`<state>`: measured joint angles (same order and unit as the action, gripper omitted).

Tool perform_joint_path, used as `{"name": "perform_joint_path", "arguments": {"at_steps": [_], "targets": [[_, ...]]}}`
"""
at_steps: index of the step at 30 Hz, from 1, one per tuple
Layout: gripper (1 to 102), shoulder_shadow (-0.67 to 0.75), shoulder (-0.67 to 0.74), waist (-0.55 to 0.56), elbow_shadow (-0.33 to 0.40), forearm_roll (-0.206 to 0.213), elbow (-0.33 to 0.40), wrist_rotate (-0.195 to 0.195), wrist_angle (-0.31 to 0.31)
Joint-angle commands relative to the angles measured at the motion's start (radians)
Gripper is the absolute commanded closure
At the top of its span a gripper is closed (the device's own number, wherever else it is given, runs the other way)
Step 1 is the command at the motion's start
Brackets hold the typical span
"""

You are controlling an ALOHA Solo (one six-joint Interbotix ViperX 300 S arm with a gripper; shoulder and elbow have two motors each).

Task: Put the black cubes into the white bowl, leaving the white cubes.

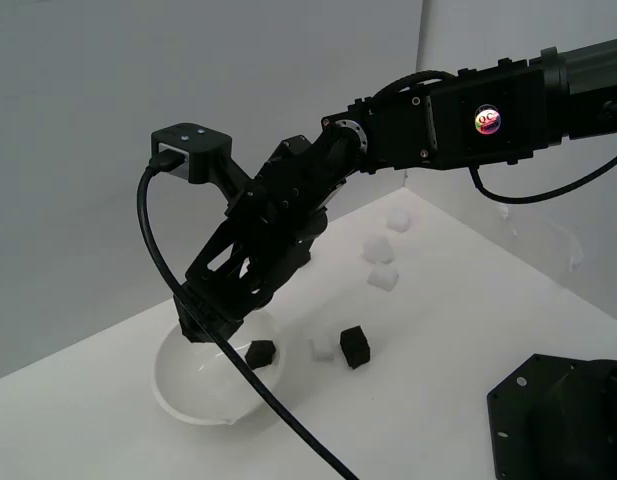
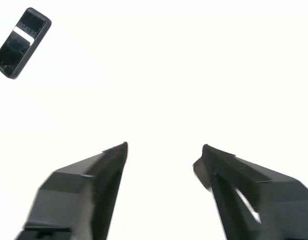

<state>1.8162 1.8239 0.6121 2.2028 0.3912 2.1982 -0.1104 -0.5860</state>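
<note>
Gripper hangs over the white bowl, tips at the rim on the exterior view's left. The wrist view shows the fingers spread wide with nothing between them, blown-out white beyond and a dark cube at the right finger's inner edge. One black cube sits inside the bowl against the wall on the exterior view's right. A second black cube rests on the table just outside the bowl, toward the exterior view's right, with a white cube between it and the rim, close to both. A third black cube is partly visible, peeking out from behind the gripper on the exterior view's right. Three more white cubes trail away up the table toward the far corner, well apart from the bowl. Judgement: the next pick is the outside black cube, lying to the exterior view's right of the fingertips, beyond the bowl's rim. Cubes have no long axis, so approach angle matters less than the white neighbour; closing along the line away from it looks safer. Open table lies on the near side of that cube. In the wrist view, a dark phone-like device lies far off.
</note>
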Motion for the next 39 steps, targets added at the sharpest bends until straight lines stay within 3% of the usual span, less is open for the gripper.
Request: {"name": "perform_joint_path", "arguments": {"at_steps": [1,6,13,16,29,39], "targets": [[19,0.026,0.018,0.0,-0.026,0.012,-0.02,-0.008,0.0],[19,0.066,0.058,-0.026,0.006,0.005,0.017,-0.009,-0.038],[19,0.156,0.15,-0.129,0.114,0.002,0.121,-0.012,-0.123],[19,0.186,0.176,-0.163,0.149,-0.025,0.156,-0.012,-0.143],[19,0.126,0.121,-0.252,0.267,-0.106,0.272,-0.018,-0.153],[18,0.08,0.075,-0.27,0.276,-0.112,0.279,-0.049,-0.121]]}}
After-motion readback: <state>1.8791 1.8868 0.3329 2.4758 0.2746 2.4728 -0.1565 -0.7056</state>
